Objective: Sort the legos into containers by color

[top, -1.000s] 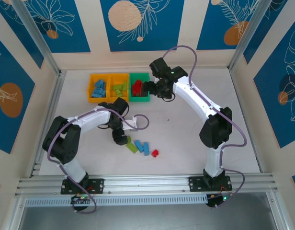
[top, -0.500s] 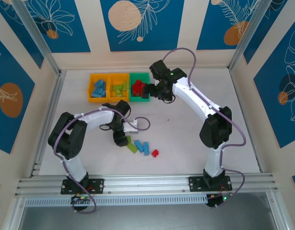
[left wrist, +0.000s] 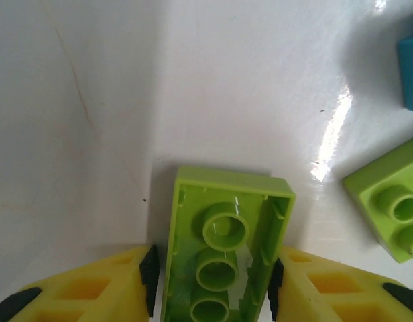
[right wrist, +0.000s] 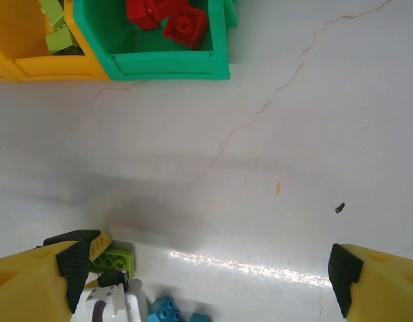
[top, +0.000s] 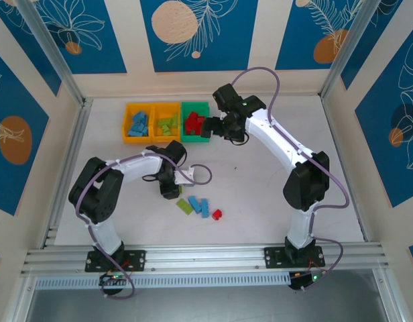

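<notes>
Legos (top: 186, 205), colour sort. Your left gripper (left wrist: 212, 293) is closing on one light-green lego (left wrist: 223, 231), which lies upside down on the table (top: 260, 194) just left of the loose group. Step, by my reading: the pick. Next you must lift it and carry it to the middle container (top: 167, 140). Loose: one green lego (left wrist: 387, 208), two blue legos (top: 203, 209), one red lego (top: 217, 215). Containers: three. Your right gripper (right wrist: 206, 268) has its jaws wide and empty, near the green container (right wrist: 159, 66).

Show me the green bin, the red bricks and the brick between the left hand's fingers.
green bin (right wrist: 166, 67): right wrist view, front wall.
red bricks (right wrist: 186, 25): right wrist view, a studded top.
lime brick (left wrist: 223, 258): left wrist view, hollow underside.
</notes>
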`<action>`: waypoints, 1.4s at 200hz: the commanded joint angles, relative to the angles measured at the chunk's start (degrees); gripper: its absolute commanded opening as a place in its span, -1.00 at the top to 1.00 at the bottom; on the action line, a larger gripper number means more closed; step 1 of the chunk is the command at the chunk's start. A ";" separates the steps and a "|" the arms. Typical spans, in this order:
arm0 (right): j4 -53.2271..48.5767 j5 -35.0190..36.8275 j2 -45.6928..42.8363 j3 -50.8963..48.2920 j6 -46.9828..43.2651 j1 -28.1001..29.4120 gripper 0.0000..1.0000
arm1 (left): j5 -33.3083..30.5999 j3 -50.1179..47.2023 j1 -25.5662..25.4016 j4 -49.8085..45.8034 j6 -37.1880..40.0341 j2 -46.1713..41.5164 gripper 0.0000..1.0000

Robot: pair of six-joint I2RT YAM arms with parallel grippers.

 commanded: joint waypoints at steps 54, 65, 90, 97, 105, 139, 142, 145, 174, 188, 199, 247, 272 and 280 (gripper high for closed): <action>-0.60 -2.78 -0.87 1.98 1.91 -0.30 -0.89 | 5.63 17.32 11.96 3.72 -18.34 -6.41 0.13; -1.13 -3.30 -0.26 3.31 2.00 -0.30 -0.89 | 4.47 21.32 13.64 5.34 -25.24 -3.89 0.12; -2.19 -4.11 0.80 5.68 1.76 -0.30 -0.89 | 2.52 30.40 14.64 3.91 -31.19 3.17 0.06; -2.62 -4.33 1.03 6.30 1.63 -0.35 -0.89 | 4.42 32.94 14.68 2.44 -30.90 4.79 0.00; -3.11 -4.32 1.05 6.79 1.38 -0.31 -0.89 | 6.31 34.70 14.63 0.70 -30.35 5.79 -0.05; -3.29 -2.79 -0.84 3.49 1.44 -0.47 -0.89 | 12.17 27.19 14.64 -1.13 -28.64 0.68 -0.23; -3.05 -2.85 -1.17 2.91 1.52 -0.52 -0.89 | 12.79 26.08 14.64 -1.19 -28.37 -0.14 -0.26; -2.83 -2.93 -1.42 2.39 1.58 -0.56 -0.89 | 13.61 24.77 14.67 -1.27 -28.16 -1.08 -0.31; -1.25 -4.28 -3.08 -1.49 1.90 -1.07 -0.89 | 23.19 11.73 13.37 -3.53 -14.45 -11.75 -0.52; -1.56 -5.35 -3.00 -1.79 1.48 -1.35 -0.89 | 23.44 2.75 12.13 -1.01 -5.30 -19.02 -0.55; -1.78 -5.77 -2.77 -1.77 0.95 -1.40 -0.89 | 22.89 -4.12 11.83 4.16 -1.82 -24.11 -0.72; -3.24 -5.98 -3.12 -1.50 -0.48 -1.62 -0.89 | 22.34 -13.25 10.77 10.54 7.51 -26.19 -1.00; -3.22 -5.19 -5.03 -3.54 0.68 -1.53 -0.89 | 20.32 -15.72 9.80 14.09 11.31 -24.80 -1.00; -2.97 -4.83 -5.97 -4.70 1.07 -1.53 -0.89 | 20.42 -15.85 9.74 14.48 12.39 -23.89 -1.00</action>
